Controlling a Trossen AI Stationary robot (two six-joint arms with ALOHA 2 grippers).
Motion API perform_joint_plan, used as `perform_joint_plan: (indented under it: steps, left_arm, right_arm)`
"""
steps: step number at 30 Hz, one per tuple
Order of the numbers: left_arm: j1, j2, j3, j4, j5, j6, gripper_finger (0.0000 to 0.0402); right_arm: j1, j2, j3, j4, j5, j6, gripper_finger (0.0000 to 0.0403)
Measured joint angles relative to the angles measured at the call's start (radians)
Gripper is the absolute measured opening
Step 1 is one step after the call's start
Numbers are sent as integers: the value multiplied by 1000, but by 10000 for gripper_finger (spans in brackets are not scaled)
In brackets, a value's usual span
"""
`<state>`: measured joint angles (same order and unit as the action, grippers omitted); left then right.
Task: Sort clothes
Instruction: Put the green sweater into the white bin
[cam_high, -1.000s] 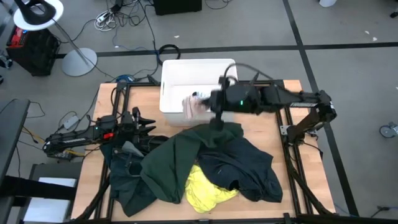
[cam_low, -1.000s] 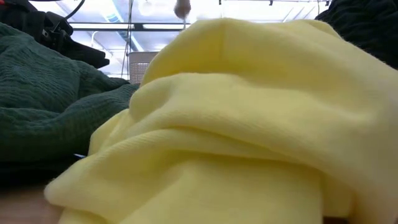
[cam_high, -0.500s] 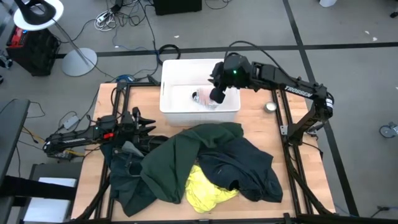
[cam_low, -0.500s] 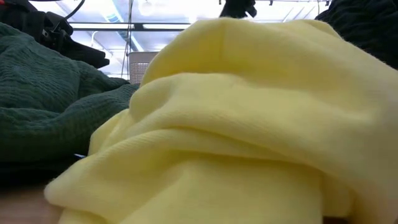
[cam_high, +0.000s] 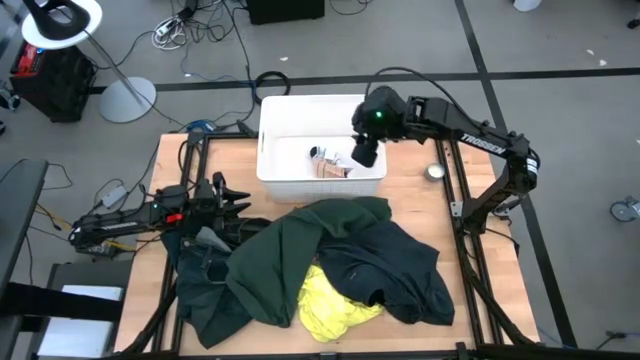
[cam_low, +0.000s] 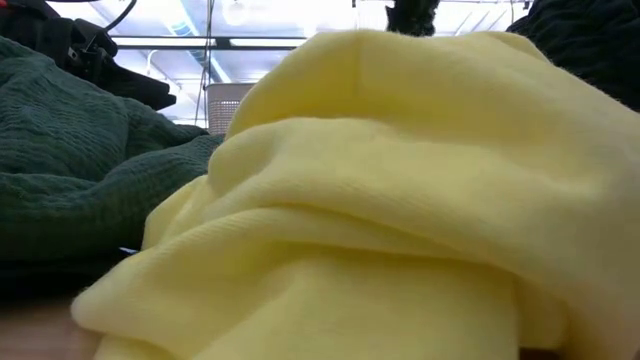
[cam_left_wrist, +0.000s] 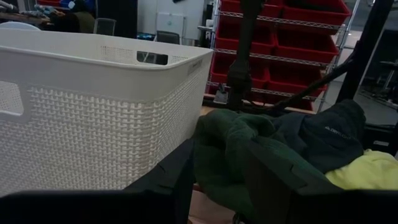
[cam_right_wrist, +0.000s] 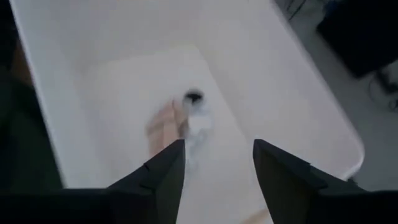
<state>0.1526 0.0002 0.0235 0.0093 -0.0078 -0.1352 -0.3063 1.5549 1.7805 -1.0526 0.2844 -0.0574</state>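
A white bin (cam_high: 275, 115) stands at the table's far edge. My right gripper (cam_high: 360, 152) hangs over the bin's right half, tipped down and open (cam_right_wrist: 217, 168), with nothing between its fingers. A small pale pink and white piece (cam_high: 328, 165) lies on the bin's floor (cam_right_wrist: 180, 124). A pile of clothes covers the table's middle and near part: a dark green garment (cam_high: 290, 250), a dark navy one (cam_high: 400, 265) and a yellow piece (cam_high: 330, 305) partly under them. My left gripper (cam_high: 240, 203) waits level at the pile's left edge, open (cam_left_wrist: 217, 186). My left gripper has the dark green garment's edge (cam_left_wrist: 224, 143) right in front of its open fingers; I cannot tell whether they touch it.
A small round metal thing (cam_high: 434, 172) lies on the bare wood right of the bin. Bare table shows at the far left corner (cam_high: 215, 150) and along the right edge. The yellow piece (cam_low: 380, 200) fills the low view, hiding most of the table.
My right gripper has swung from the bin's near wall toward the table's far right, over the bin, and tipped further down. The pale pink and white piece that hung at it a second ago now lies on the bin's floor, apart from the fingers.
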Motion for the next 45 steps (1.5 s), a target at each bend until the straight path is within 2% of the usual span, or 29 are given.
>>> perform_joint_plan:
  steps: [4,8,14,22,28,33,39,43,45]
  left_arm:
    - [0,0,0,0,0,0,137]
    - [0,0,0,0,0,0,137]
    - [0,0,0,0,0,0,137]
    - [0,0,0,1,0,0,137]
    - [0,0,0,31,-24,0,137]
    - [0,0,0,32,-20,-18,137]
    - [0,6,0,43,-34,-111,137]
    - [0,21,6,52,-47,-306,137]
    - [0,30,40,22,-28,-355,137]
  right_arm:
    - [24,-16,0,-141,0,105,194]
    - [70,-52,0,-259,-20,300,194]
    - [200,-132,0,-285,-75,641,193]
    - [452,-151,0,-274,53,964,184]
    - [576,-120,0,-273,97,1170,182]
    - [643,-100,0,-274,101,1283,182]
    - [697,-70,0,-273,145,1337,182]
    - [707,-55,0,-284,175,1338,182]
    - [706,-48,0,-300,177,1333,182]
